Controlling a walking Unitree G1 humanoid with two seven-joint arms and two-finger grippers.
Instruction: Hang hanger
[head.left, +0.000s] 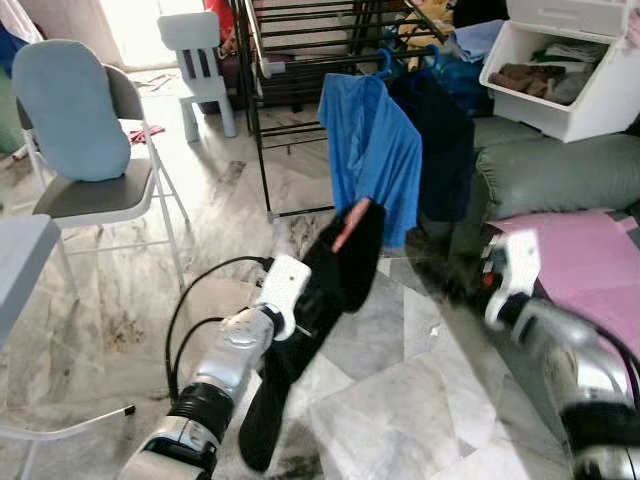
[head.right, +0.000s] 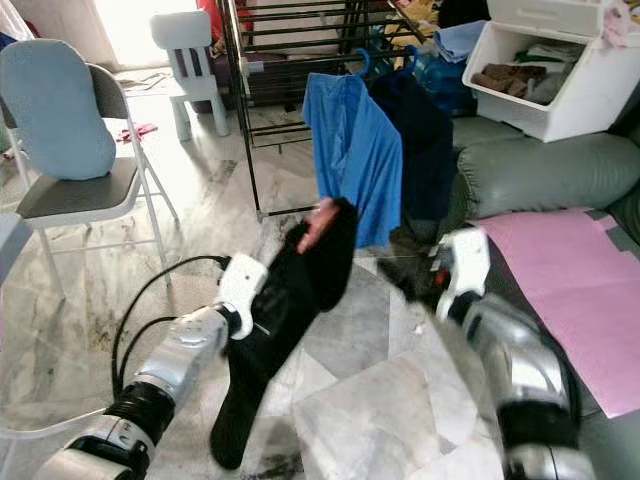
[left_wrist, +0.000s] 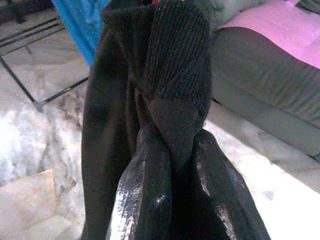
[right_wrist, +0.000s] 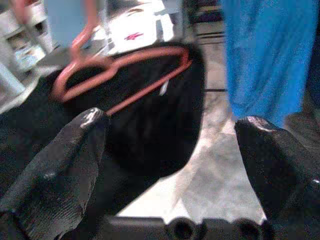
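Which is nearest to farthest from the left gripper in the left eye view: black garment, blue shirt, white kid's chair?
1. black garment: held in the left gripper.
2. blue shirt: hanging on the rack ahead.
3. white kid's chair: far back, by the bright doorway.

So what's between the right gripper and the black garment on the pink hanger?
Nothing but bare marble floor. In the right eye view, the open right gripper sits apart from the black garment that the left gripper holds with the pink hanger.

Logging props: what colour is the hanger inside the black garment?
Salmon pink hanger, clearest in the right wrist view.
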